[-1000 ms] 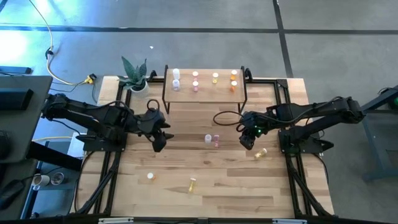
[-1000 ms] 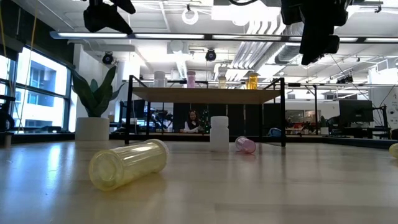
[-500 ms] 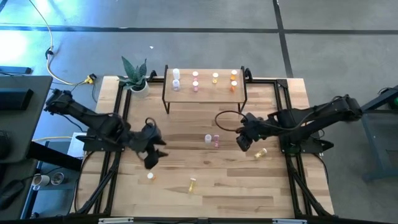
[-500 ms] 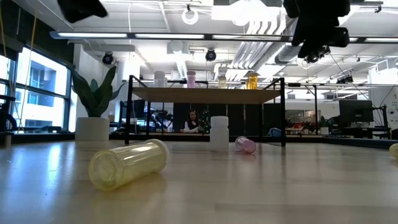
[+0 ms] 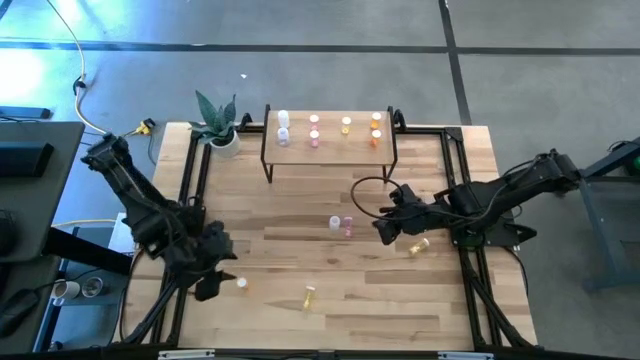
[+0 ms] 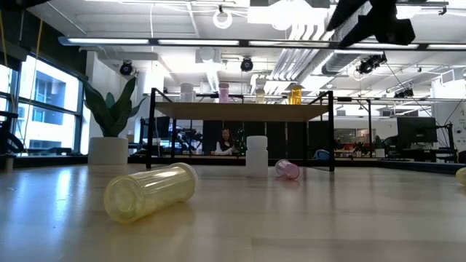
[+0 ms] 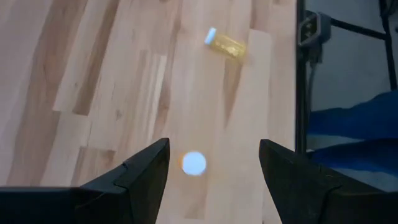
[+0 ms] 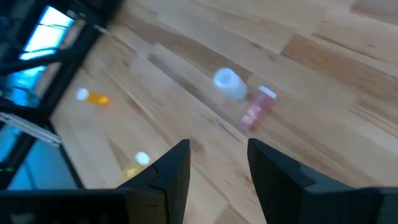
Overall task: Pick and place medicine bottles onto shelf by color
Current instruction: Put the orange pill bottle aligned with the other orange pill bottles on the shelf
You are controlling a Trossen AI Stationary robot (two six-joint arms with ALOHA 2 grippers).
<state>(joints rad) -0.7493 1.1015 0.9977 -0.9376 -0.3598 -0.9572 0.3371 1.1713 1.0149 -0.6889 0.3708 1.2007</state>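
Note:
My left gripper (image 5: 212,285) (image 7: 214,144) hangs open above the near left of the table. An upright orange bottle with a white cap (image 5: 241,283) (image 7: 194,163) stands on the wood just ahead of its fingers. A pale yellow bottle (image 5: 309,295) (image 7: 225,45) (image 6: 149,191) lies on its side nearby. My right gripper (image 5: 380,232) (image 8: 217,144) is open above mid-table. It stands to the right of an upright white bottle (image 5: 335,222) (image 8: 227,84) and a pink bottle lying on its side (image 5: 348,228) (image 8: 256,109). The shelf (image 5: 330,146) (image 6: 244,110) at the far edge carries several bottles.
Another yellowish bottle (image 5: 418,245) lies on its side right of my right gripper. A potted plant (image 5: 218,122) stands at the far left beside the shelf. Black frame rails (image 5: 190,170) run along both table sides. Bare wood lies between the shelf and the loose bottles.
My left gripper has swung from mid-table toward the table's near left, turning as it went, and now hangs by the orange bottle. My right gripper has rolled and shifted a little toward the table's left, toward the white and pink bottles. No bottle has moved.

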